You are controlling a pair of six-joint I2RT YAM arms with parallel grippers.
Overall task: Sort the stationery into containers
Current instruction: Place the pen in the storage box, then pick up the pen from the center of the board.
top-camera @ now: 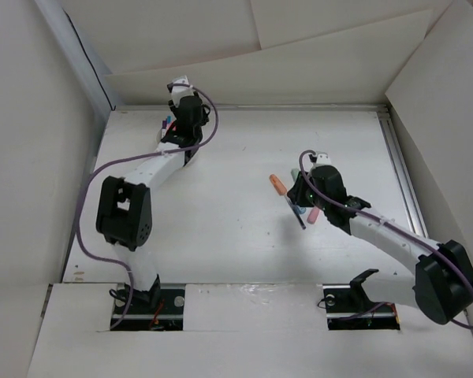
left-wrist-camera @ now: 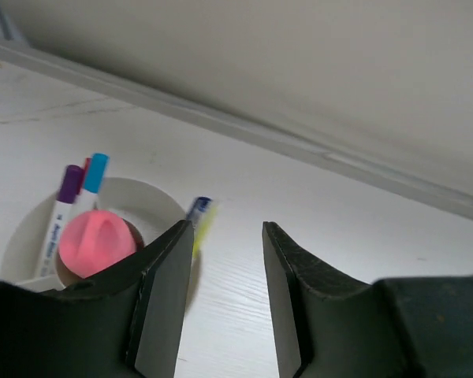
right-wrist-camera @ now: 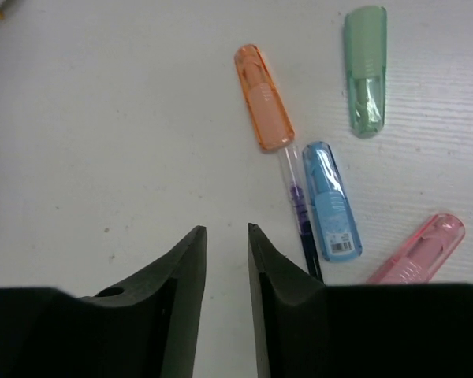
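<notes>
The white round cup stands at the far left of the table, holding a pink-capped glue stick, a purple-capped marker and a blue-capped one. A blurred yellow pen with a blue end shows at the cup's right rim. My left gripper hangs open just right of the cup with nothing between its fingers. On the table lie an orange stick, a green stick, a blue stick, a pink stick and a thin pen. My right gripper hangs over them, its jaws narrowly apart and empty.
White cardboard walls enclose the table on the left, back and right. A raised ledge runs along the back edge just behind the cup. From above, the orange stick and the thin pen lie mid-table by the right gripper.
</notes>
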